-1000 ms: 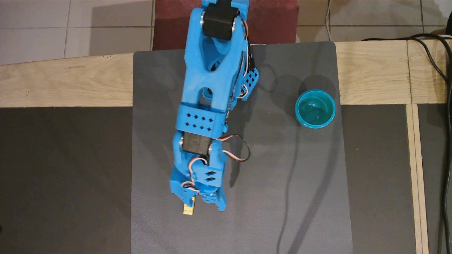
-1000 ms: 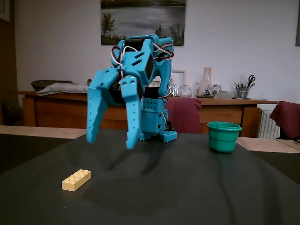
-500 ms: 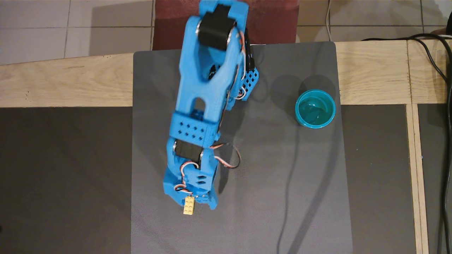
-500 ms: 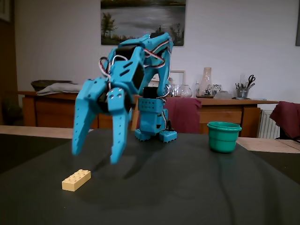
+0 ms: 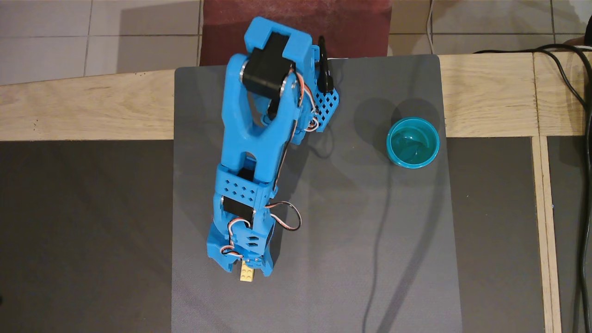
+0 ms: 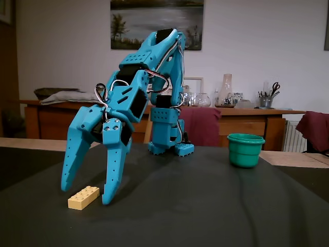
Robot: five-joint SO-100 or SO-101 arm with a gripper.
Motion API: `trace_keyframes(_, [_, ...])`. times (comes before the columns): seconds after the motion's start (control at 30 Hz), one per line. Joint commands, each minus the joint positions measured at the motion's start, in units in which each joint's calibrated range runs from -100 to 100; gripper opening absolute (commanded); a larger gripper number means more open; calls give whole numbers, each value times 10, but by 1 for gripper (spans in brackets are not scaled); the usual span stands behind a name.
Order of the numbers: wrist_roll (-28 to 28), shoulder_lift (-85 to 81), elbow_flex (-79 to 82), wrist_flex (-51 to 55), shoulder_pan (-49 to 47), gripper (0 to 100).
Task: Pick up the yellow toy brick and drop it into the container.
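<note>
Blue arm folded forward, tool (image 6: 86,195) spread wide and low.

The arm (image 5: 259,138) is seen arched up from its base and bent down at the wrist, so the tool is pointed steeply downward. Its jaws are held well apart, both fingertips (image 6: 107,198) lowered almost to the bench; in the overhead view the tool (image 5: 243,273) is mostly hidden under the wrist.

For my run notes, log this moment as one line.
phase: reach | pincer: open, straddling brick | brick: on mat, not gripped | cup: empty, far right
</note>
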Motion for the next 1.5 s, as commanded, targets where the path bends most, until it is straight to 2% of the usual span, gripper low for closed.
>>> trace_keyframes(0.0, [8, 9, -12, -15, 10, 24])
trace_keyframes(0.3, [10, 18, -11, -14, 16, 23])
trace_keyframes(0.57, [8, 18, -4, -9, 16, 0])
trace_keyframes(0.77, [6, 14, -3, -8, 12, 0])
trace_keyframes(0.93, [-51, 2, -34, 3, -15, 0])
trace_keyframes(1.0, [-89, -12, -64, 53, -29, 0])
trace_keyframes(1.03, [-120, -27, -107, 125, -49, 0])
trace_keyframes(1.07, [-128, -31, -119, 146, -54, 0])
trace_keyframes(1.17, [-193, -51, -277, 376, -105, 0])
trace_keyframes(1.27, [-229, -54, -406, 554, -158, 0])
trace_keyframes(1.47, [-274, -64, -519, 716, -282, 0])
